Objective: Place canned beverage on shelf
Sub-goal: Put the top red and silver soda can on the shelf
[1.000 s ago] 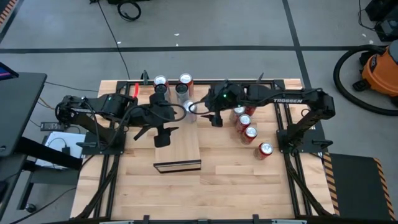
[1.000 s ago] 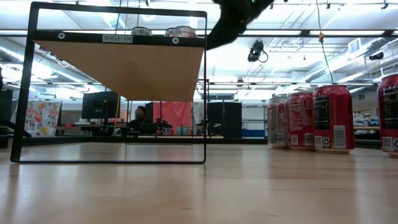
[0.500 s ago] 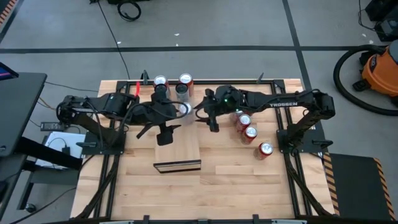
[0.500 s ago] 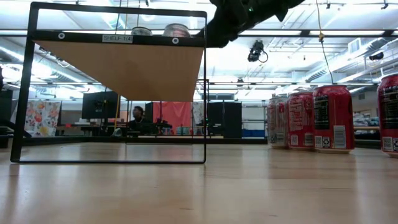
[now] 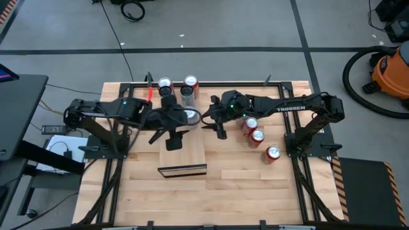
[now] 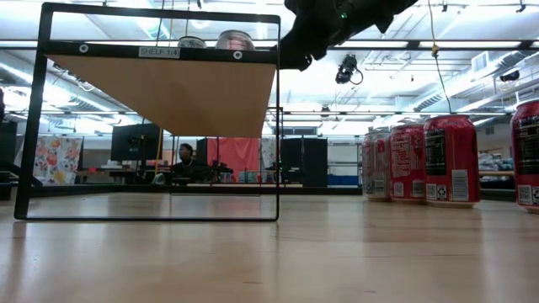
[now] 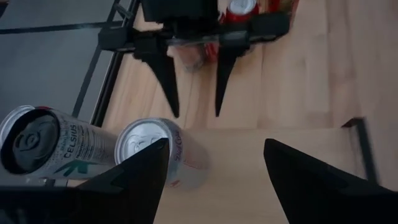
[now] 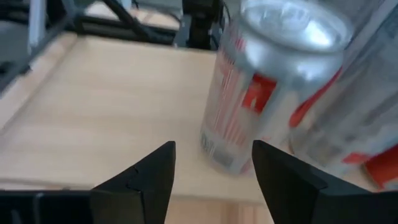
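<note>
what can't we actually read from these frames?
- Shelf top, low view: seen from below, so only the rims of the cans on it show.
- Silver can, high view: partly covered by the left arm.
- Right end effector, right wrist view: nothing between its fingers; the can beyond is blurred.
- Rightmost red can, low view: cut off by the picture's edge.

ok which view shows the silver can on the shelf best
Right wrist view: the can is large in the frame, upright on the shelf. Left wrist shows its top; high view a small top; low view only its rim.
</note>
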You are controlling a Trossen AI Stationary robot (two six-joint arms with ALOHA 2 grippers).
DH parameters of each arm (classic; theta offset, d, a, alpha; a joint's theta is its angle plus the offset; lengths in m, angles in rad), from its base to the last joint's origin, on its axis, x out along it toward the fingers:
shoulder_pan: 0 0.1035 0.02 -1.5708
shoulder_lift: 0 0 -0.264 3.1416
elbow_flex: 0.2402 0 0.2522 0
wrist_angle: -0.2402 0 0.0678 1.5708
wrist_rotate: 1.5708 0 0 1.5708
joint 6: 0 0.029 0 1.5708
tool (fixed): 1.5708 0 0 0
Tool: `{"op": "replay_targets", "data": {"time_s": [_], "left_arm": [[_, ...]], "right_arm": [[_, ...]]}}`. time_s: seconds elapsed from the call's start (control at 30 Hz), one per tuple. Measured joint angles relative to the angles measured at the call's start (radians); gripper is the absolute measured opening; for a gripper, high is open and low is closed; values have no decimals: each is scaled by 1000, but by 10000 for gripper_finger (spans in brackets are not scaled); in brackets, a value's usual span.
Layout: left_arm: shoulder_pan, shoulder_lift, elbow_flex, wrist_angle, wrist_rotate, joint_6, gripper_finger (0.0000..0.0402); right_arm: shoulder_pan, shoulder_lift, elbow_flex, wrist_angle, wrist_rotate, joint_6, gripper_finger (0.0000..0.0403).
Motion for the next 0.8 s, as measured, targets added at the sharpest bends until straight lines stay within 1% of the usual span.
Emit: {"op": "replay_targets", "data": {"time_s": [0.13, 0.2, 0.33, 0.43, 0.53, 0.8], "left_arm": [[22, 26, -5, -28, 0, 64, 272], [33, 31, -5, -31, 0, 91, 272], [57, 30, -5, -54, 12, 101, 272], [80, 30, -5, -78, 30, 102, 272], [104, 29, -19, -73, 51, 104, 272], [138, 29, -72, -60, 58, 128, 272]], "right_arm": [[23, 0, 0, -38, 71, -25, 222], [28, 0, 0, -38, 88, -33, 222], [24, -1, 0, -38, 92, -45, 222], [16, -1, 0, -33, 54, -45, 222], [17, -1, -31, 53, 46, -42, 222], [9, 0, -126, 234, 47, -25, 222]]}}
